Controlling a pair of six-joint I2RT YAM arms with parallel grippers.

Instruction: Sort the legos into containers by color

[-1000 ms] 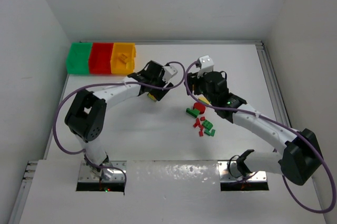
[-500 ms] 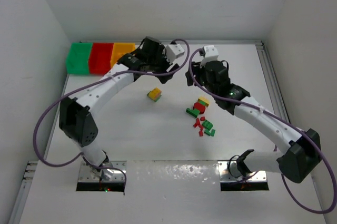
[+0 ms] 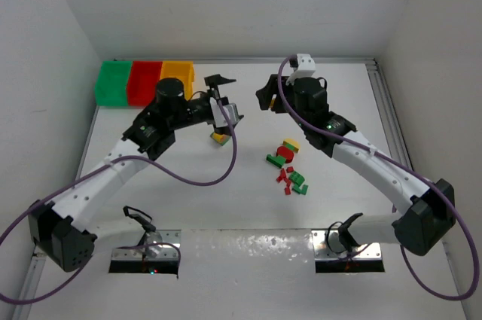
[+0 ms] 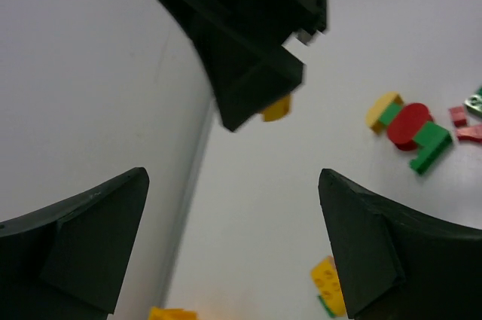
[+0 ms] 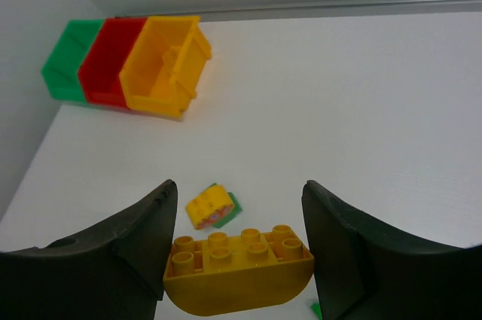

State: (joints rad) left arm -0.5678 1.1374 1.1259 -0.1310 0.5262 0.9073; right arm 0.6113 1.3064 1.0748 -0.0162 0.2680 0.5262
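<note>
My right gripper [image 5: 237, 260] is shut on a yellow brick [image 5: 237, 275] with a rounded underside, held above the table; from above this gripper [image 3: 263, 100] hangs at the back middle. My left gripper [image 3: 224, 100] stands open and empty [image 4: 232, 184], facing the right one. Below it lies a yellow-and-green brick [image 3: 220, 137] [image 5: 211, 205]. Several red, green and yellow legos [image 3: 290, 163] [image 4: 410, 126] are heaped at centre right. The green [image 3: 113, 83], red [image 3: 143, 81] and yellow [image 3: 177, 73] containers stand in a row at the back left; the yellow one [image 5: 162, 64] holds a yellow piece.
White walls close in the table on the left, back and right. A metal rail [image 3: 388, 109] runs along the right edge. Purple cables [image 3: 226, 162] loop from both arms over the table.
The left arm swung up beside the yellow bin, then drew back, and its jaws now stand wider. The right gripper rose a little higher and moved back-left with the yellow brick.
</note>
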